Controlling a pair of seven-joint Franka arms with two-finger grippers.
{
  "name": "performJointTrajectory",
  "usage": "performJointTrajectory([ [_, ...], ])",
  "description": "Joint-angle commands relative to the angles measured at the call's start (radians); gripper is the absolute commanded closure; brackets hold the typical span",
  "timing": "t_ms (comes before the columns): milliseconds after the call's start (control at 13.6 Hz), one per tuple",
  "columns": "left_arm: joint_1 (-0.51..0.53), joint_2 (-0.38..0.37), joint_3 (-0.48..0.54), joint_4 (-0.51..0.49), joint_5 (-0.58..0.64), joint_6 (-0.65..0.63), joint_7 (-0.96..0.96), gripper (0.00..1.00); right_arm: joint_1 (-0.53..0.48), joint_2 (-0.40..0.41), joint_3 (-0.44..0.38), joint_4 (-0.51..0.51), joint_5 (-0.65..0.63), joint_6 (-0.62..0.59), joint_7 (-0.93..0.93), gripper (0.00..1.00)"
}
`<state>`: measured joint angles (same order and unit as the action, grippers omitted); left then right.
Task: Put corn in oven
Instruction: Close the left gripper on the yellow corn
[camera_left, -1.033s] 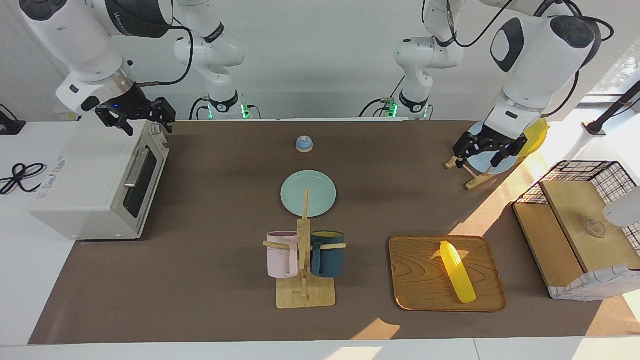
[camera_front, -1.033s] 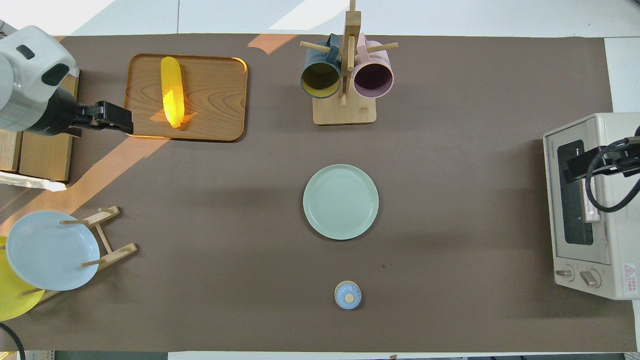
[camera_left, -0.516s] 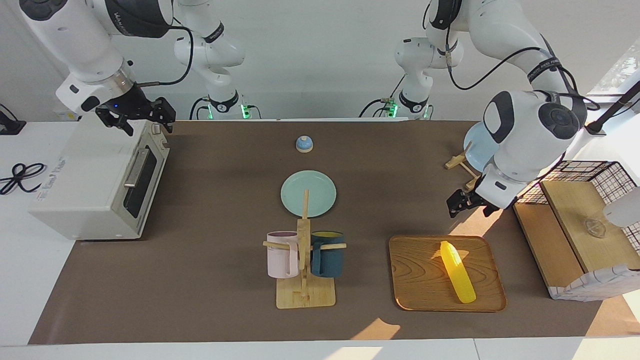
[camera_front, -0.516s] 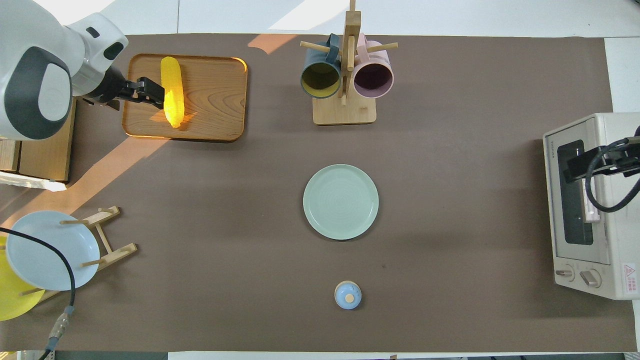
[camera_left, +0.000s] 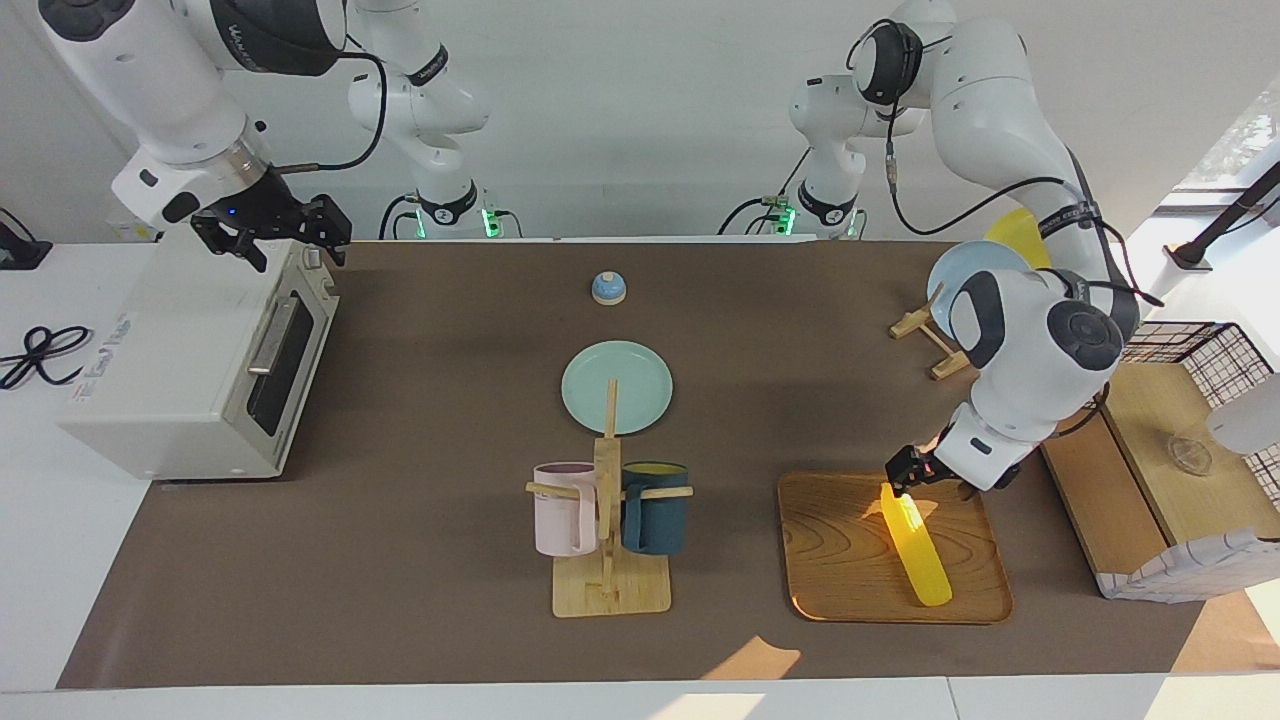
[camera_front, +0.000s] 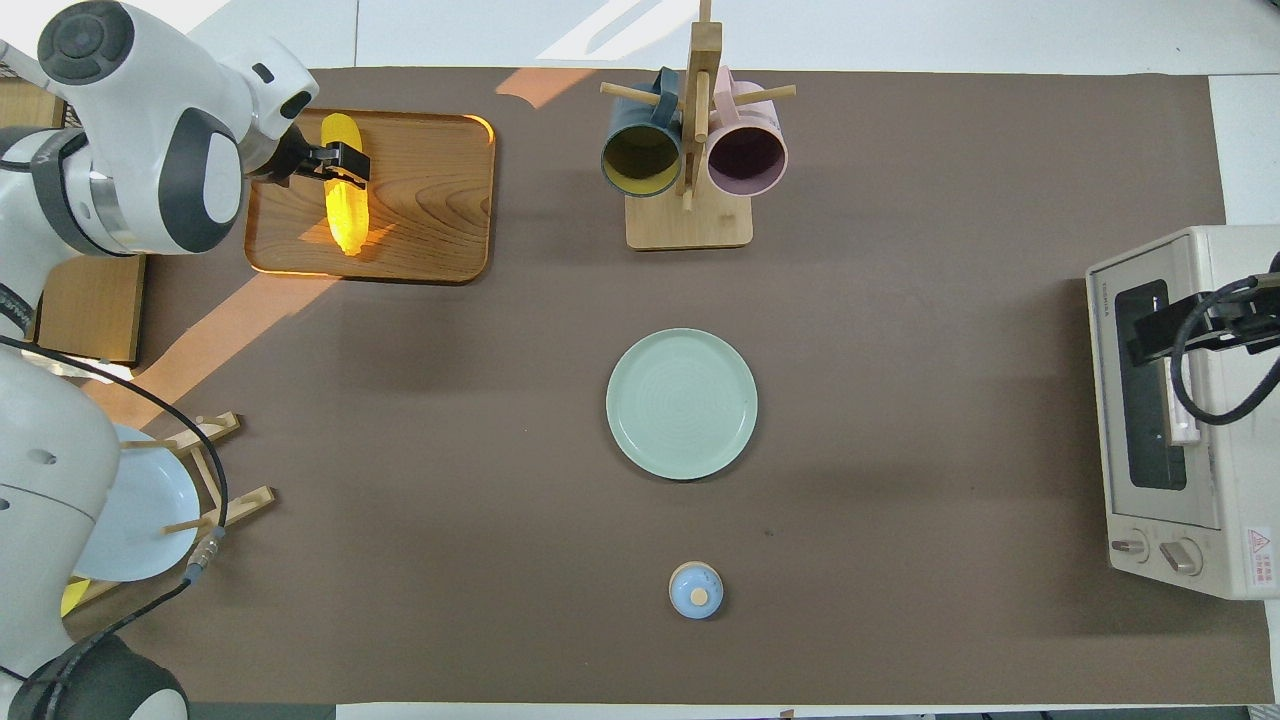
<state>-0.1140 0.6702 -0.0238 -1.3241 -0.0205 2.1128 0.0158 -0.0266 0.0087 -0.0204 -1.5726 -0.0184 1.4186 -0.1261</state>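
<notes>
Corn (camera_front: 343, 205) was laid crosswise on a wooden tray (camera_front: 430, 210) toward the left arm's end. The left gripper (camera_front: 338, 168) was positioned over the cob. The oven (camera_front: 1205, 420), door closed, was set at the right arm's end, with the right gripper (camera_front: 1150, 340) held over its glass.

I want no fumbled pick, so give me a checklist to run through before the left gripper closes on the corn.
1. Left gripper open: ok.
2. Left gripper at the corn, on the wooden tray: ok, about over its middle.
3. Fingers straddle the cob: cannot tell.
4. Oven door open: not ok, shut.
5. Right gripper placed to open it: ok, open over the oven's top front edge.
6. Mug rack beside the tray, apart from it: ok.
</notes>
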Motion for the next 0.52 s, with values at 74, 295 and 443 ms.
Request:
performJointTrajectory([
  [74, -0.006, 0.029, 0.001, -0.032, 0.039, 0.111, 0.012, 0.00, -0.012, -0.022, 0.005, -0.029, 0.021, 0.014, 0.014, 0.00],
  [295, -0.009, 0.029, 0.001, -0.055, 0.039, 0.134, 0.012, 0.00, -0.012, -0.022, 0.005, -0.029, 0.021, 0.014, 0.014, 0.00],
  [443, -0.009, 0.029, 0.002, -0.057, 0.040, 0.133, 0.012, 0.02, -0.012, -0.022, 0.005, -0.029, 0.021, 0.014, 0.014, 0.00],
])
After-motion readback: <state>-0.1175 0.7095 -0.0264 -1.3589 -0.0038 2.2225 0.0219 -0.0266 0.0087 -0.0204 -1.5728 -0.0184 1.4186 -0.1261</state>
